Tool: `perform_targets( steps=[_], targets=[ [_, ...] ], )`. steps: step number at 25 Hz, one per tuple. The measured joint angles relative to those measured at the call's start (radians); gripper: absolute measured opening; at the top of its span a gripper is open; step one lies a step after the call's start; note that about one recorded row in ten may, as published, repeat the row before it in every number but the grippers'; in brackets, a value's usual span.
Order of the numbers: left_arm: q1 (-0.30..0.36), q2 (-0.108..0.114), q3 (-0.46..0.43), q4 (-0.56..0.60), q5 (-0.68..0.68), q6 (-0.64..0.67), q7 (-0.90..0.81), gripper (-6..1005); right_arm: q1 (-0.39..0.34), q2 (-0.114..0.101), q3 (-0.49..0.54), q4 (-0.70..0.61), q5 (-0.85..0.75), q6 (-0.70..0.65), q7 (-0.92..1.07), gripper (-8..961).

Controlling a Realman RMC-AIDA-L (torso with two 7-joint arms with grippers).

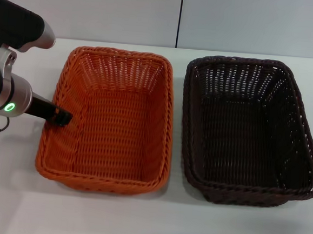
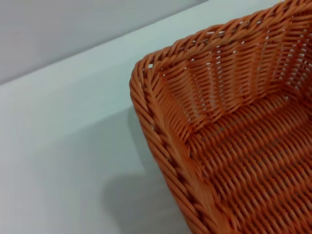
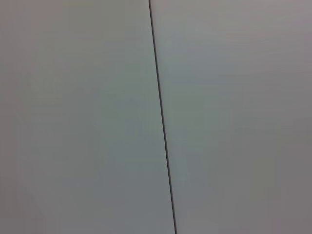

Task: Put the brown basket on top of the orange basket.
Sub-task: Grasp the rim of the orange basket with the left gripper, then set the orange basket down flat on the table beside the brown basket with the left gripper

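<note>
- Table (image 1: 8, 203): white, carries both baskets side by side, just apart.
- Brown basket (image 1: 250, 130): on my right half of the table, upright, empty. I judge it light and fairly stiff, with a little give in the weave; the braided rim is the place to pinch, a long side for balance.
- Orange basket (image 1: 110, 119): on my left half, upright, empty.
- Left gripper (image 1: 59, 116): at the orange basket's left rim, dark tip over the braid. I cannot tell whether its claw is open or closed; its wrist view shows only a basket corner.
- Right gripper: not in my head view; its wrist camera faces a blank wall.
</note>
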Motion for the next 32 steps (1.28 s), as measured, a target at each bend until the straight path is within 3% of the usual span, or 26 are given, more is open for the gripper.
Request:
perform_targets(
  steps=[6, 14, 20, 26, 32],
  targets=[
    [0.022, 0.002, -0.015, -0.109, 0.010, -0.073, 0.205, 283, -0.003, 0.001, 0.000, -0.005, -0.003, 0.000, 0.000, 754],
    [0.058, 0.003, -0.127, -0.267, 0.032, -0.170, 0.593, 279, -0.009, 0.002, 0.000, -0.012, -0.004, 0.004, 0.000, 753],
    [0.054, 0.004, -0.172, -0.338, -0.049, -0.257, 0.825, 258, -0.011, 0.002, 0.000, -0.015, -0.003, 0.007, 0.000, 753],
    [0.032, 0.005, -0.177, -0.381, -0.121, -0.317, 0.898, 250, -0.018, 0.003, 0.000, -0.026, -0.003, 0.013, 0.000, 753],
    [-0.012, 0.005, -0.170, -0.359, -0.161, -0.345, 0.964, 175, -0.021, 0.003, -0.004, -0.035, -0.004, 0.015, 0.000, 753]
  ],
)
